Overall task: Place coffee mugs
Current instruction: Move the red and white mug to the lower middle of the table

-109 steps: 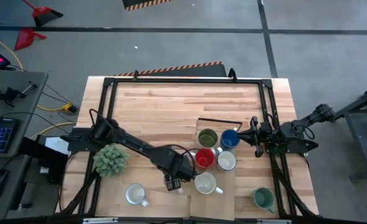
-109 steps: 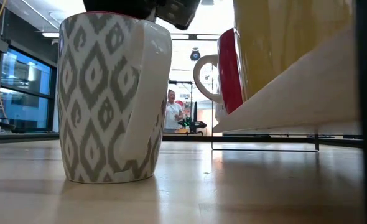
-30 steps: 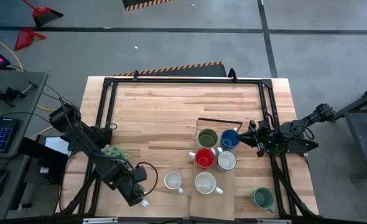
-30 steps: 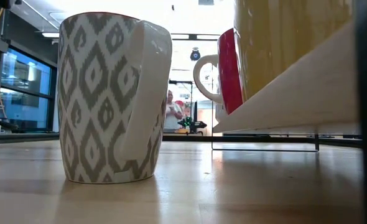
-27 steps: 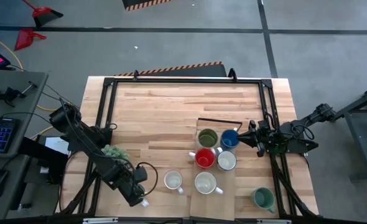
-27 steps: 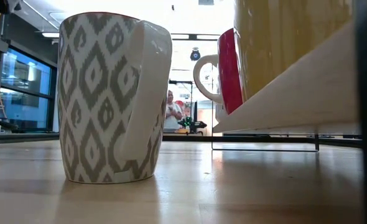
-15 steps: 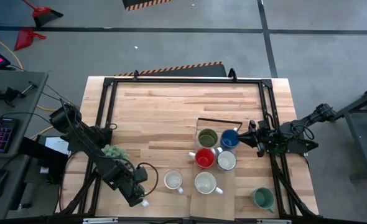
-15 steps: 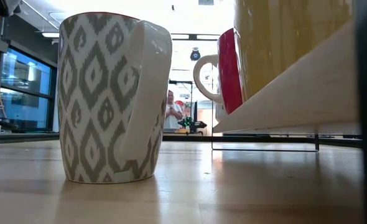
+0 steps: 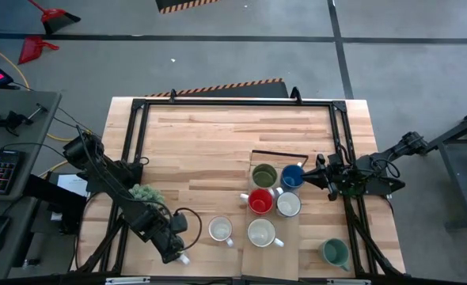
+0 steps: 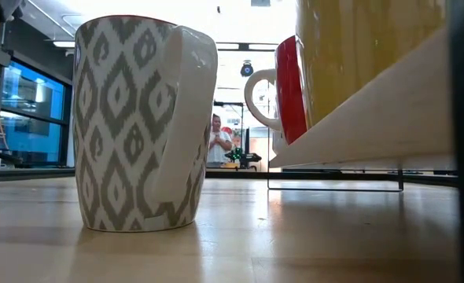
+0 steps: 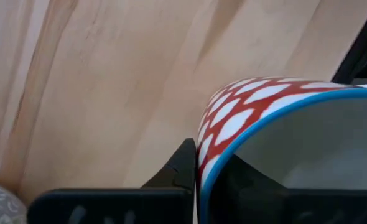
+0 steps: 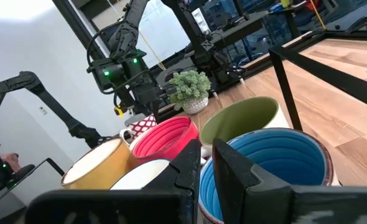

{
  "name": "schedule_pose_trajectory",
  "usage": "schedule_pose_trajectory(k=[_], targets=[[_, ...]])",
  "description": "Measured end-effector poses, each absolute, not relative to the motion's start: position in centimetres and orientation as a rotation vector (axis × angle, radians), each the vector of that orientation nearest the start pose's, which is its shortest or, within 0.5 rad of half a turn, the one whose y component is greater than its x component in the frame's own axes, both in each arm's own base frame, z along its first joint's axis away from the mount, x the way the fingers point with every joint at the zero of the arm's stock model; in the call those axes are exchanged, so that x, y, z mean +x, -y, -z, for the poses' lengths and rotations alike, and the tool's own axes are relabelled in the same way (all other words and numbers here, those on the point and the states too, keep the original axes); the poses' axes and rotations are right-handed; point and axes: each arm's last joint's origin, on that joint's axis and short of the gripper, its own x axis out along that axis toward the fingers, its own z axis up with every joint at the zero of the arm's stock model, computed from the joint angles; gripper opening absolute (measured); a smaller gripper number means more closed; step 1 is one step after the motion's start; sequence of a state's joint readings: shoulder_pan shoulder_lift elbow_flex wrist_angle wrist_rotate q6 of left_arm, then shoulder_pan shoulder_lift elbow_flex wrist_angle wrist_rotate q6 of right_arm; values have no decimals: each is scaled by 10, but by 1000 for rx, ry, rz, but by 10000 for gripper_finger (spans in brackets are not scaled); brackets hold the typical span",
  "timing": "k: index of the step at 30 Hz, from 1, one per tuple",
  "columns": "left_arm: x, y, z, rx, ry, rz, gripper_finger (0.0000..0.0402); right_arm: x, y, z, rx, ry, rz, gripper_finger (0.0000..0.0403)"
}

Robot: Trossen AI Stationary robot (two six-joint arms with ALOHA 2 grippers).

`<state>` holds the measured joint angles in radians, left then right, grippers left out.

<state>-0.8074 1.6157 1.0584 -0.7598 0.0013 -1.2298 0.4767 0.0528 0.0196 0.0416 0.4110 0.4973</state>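
Note:
In the left wrist view, my left gripper (image 11: 203, 171) is shut on a mug with a red-and-white pattern and a blue rim (image 11: 277, 106). In the high view this gripper (image 9: 176, 252) stands at the table's near left and hides most of that mug. A grey-and-white patterned mug (image 9: 220, 229) stands on the bare table. Olive (image 9: 263, 174), blue (image 9: 292, 176), red (image 9: 260, 201), white (image 9: 288, 204) and cream (image 9: 261, 233) mugs stand together on a pale board (image 9: 275, 255). A teal mug (image 9: 336, 252) stands near right. My right gripper (image 9: 322, 176) waits level beside the blue mug, fingers a narrow gap apart. My left gripper holds the patterned mug by its wall at the blue rim (image 11: 209, 160), one finger (image 11: 182, 167) outside and the other inside the hollow. The fingers come steeply from above. Whether the mug's base is on the table does not show.
A bushy green plant (image 9: 142, 194) stands just behind my left arm. A black frame (image 9: 233, 103) runs round the table's far and side edges. In the low view the grey patterned mug (image 10: 138, 126) stands left of the raised board (image 10: 373, 134). A person (image 10: 218, 141) stands far off.

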Motion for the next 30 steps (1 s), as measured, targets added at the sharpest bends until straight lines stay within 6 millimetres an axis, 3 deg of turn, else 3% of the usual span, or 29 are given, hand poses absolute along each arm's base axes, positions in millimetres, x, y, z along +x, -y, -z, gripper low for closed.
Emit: schedule_pose_trajectory(k=[8, 18, 30], targets=[[210, 210, -195, -547, -1433, -159, 9, 92, -34, -170, 501, -9, -66, 30], [240, 202, -204, -638, -1328, -138, 9, 92, -34, -170, 494, -8, -65, 30], [290, 236, -214, -438, -1433, -165, 9, 93, -35, -168, 483, -27, -60, 30]])
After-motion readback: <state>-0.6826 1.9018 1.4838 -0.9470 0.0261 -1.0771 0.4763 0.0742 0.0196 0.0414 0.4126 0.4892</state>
